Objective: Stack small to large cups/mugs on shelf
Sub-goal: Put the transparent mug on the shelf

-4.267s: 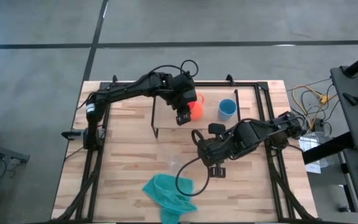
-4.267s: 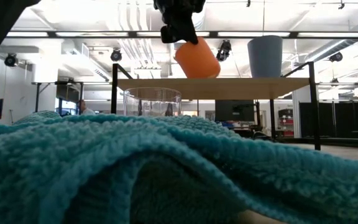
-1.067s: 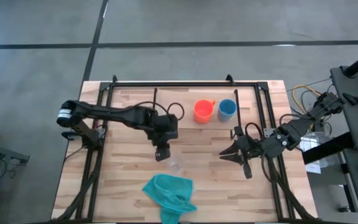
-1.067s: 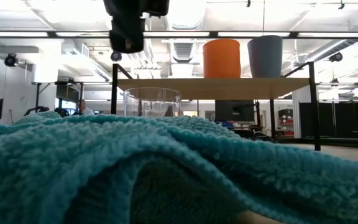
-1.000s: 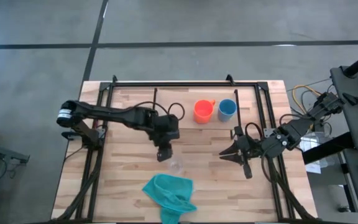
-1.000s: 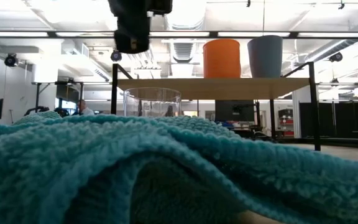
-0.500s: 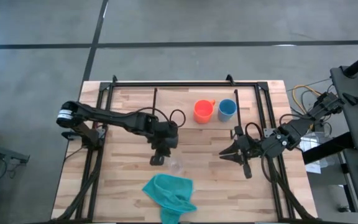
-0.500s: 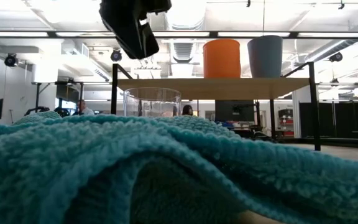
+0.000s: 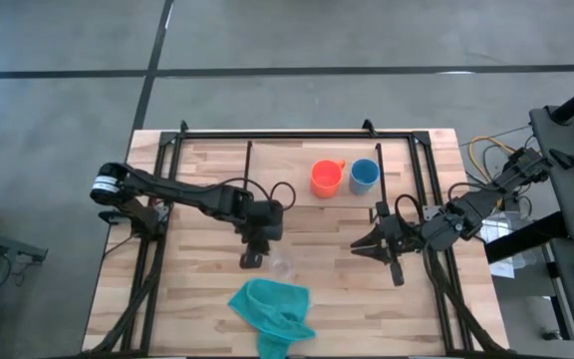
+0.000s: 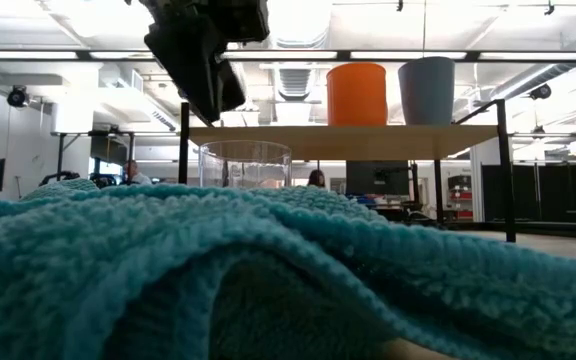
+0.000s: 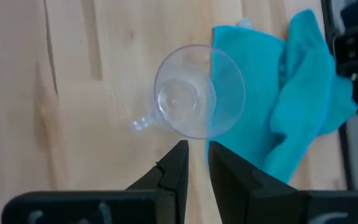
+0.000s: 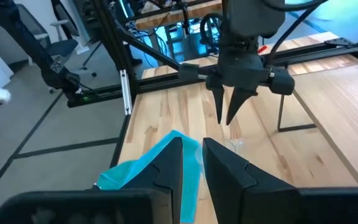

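The clear glass cup [image 9: 284, 264] [image 11: 197, 99] stands upright on the tabletop, just on the far side of the teal cloth [image 9: 272, 309], with its small handle [image 11: 140, 124] sticking out sideways. The orange mug [image 9: 325, 179] [image 10: 357, 94] and the blue cup [image 9: 364, 176] [image 10: 426, 90] stand side by side on the shelf [image 9: 287, 170] [image 10: 348, 140]. My left gripper [image 9: 252, 259] [image 11: 196, 149] is part open and hangs above the table just left of the glass cup, pointing down. My right gripper [image 9: 359, 246] [image 12: 191, 146] is part open and waits high at the table's right, pointing left.
The teal cloth [image 10: 268, 270] [image 11: 303, 106] lies bunched near the table's near edge, filling the low view's foreground. Black frame rails [image 9: 157, 249] run along the table's sides. A person [image 12: 17, 37] stands beyond the table in the right wrist view.
My left gripper has moved toward the table's near edge and a little left, coming down beside the glass cup. The orange mug now stands upright on the shelf, and my right arm has drawn back and turned; the blue cup has kept still.
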`<state>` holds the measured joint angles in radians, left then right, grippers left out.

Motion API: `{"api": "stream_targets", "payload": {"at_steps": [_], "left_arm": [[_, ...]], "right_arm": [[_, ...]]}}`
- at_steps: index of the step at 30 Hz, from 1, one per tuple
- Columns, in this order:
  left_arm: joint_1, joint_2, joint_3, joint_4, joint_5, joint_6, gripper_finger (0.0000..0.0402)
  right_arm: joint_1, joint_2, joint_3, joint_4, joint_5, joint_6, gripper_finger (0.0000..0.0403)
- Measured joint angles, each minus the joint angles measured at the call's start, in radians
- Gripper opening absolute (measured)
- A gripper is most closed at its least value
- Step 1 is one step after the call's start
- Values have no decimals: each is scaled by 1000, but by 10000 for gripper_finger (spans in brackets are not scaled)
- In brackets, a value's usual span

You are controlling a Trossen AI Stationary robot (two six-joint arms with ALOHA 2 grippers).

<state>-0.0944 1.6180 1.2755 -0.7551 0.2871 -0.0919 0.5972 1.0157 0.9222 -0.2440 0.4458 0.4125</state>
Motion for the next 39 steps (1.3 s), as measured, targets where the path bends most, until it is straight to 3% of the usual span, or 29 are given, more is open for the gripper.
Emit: {"api": "stream_targets", "payload": {"at_steps": [9,14,25,39], "left_arm": [[-3,0,-18,29,24,-527,48],[-21,0,-16,106,27,-662,48],[-47,0,-52,143,-8,-791,48],[-58,0,-125,148,-30,-848,47]], "right_arm": [[0,0,0,-3,0,7,59],[0,0,0,-6,0,-1,59],[0,0,0,-6,0,-13,59],[0,0,0,-7,0,-20,59]]}}
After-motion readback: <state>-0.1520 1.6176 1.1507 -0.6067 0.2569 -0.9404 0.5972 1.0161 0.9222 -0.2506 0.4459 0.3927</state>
